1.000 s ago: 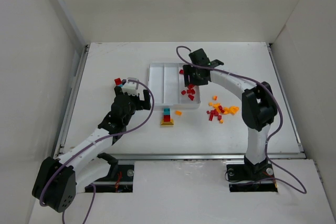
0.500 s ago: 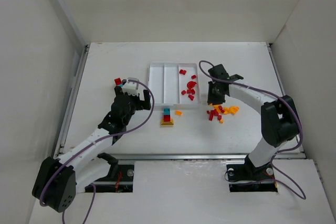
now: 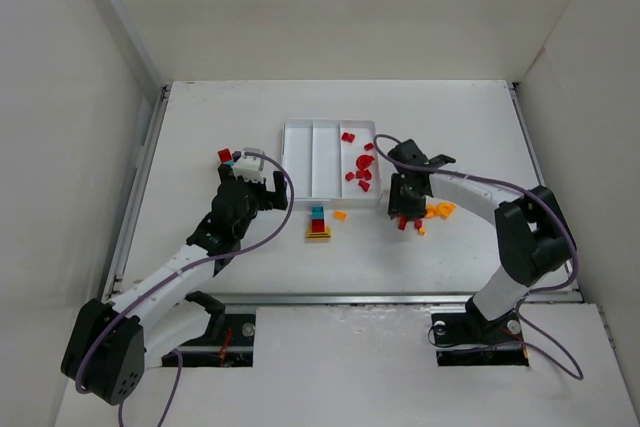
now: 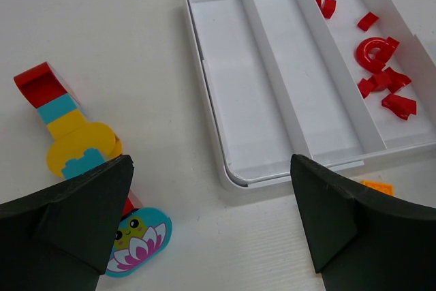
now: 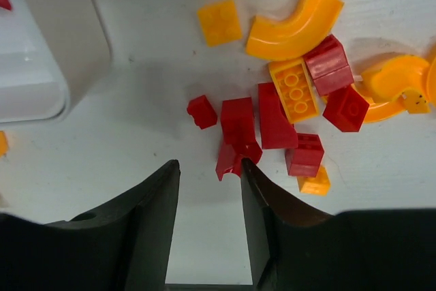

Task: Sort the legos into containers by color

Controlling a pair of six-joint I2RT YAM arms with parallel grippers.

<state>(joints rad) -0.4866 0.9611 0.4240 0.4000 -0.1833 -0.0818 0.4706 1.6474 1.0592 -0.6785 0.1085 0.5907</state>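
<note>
Nearest to us, the left fingers [image 4: 68, 216] stand wide and hold nothing, beside a mixed clump [image 4: 75, 138] on the counter [image 4: 136, 46]. The right fingers [image 5: 146, 223] are half open and empty, low over loose red bricks [image 5: 238, 124] lying among orange bricks [image 5: 293, 25], right of the tray [image 4: 204, 86]. We judge that picking red is in hand. The next move asks them to close on one brick and carry it to the farther right compartment [image 4: 344, 39], where red ones lie.
</note>
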